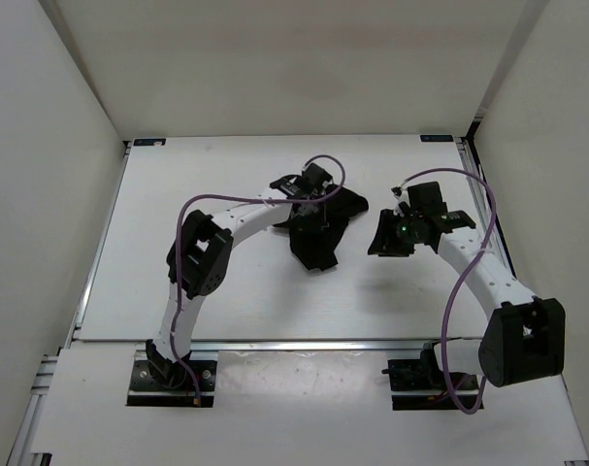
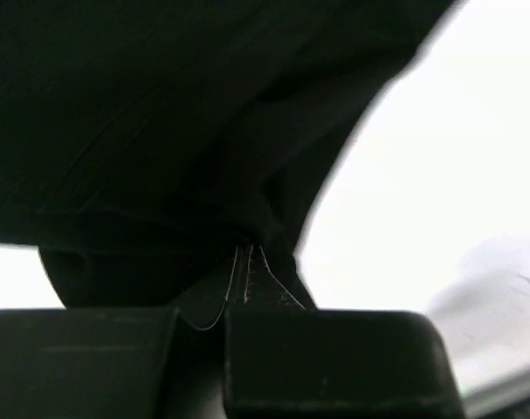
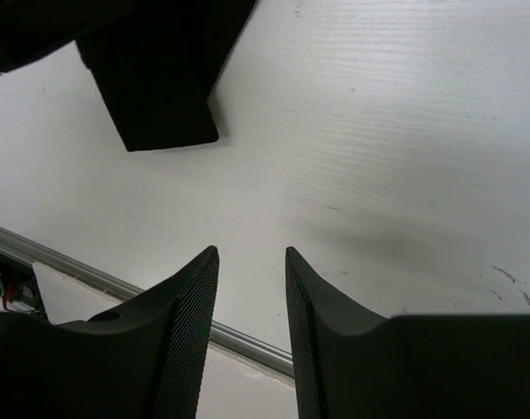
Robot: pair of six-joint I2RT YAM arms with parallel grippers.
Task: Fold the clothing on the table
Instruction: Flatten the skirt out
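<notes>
The black clothing (image 1: 320, 245) lies bunched near the middle of the white table (image 1: 178, 272). My left gripper (image 1: 311, 201) sits over its upper part. In the left wrist view the jaws are pressed together, and my left gripper (image 2: 245, 254) is shut on a pinched fold of the clothing (image 2: 177, 131), which fills most of that view. My right gripper (image 1: 387, 240) hovers to the right of the garment, apart from it. In the right wrist view my right gripper (image 3: 251, 257) is open with only bare table (image 3: 378, 131) between its fingers. One end of the clothing (image 3: 160, 87) shows at upper left.
A metal rail (image 3: 247, 342) runs along the table's near edge, just beyond the right fingertips. White walls enclose the table on the left, back and right. Purple cables loop over both arms.
</notes>
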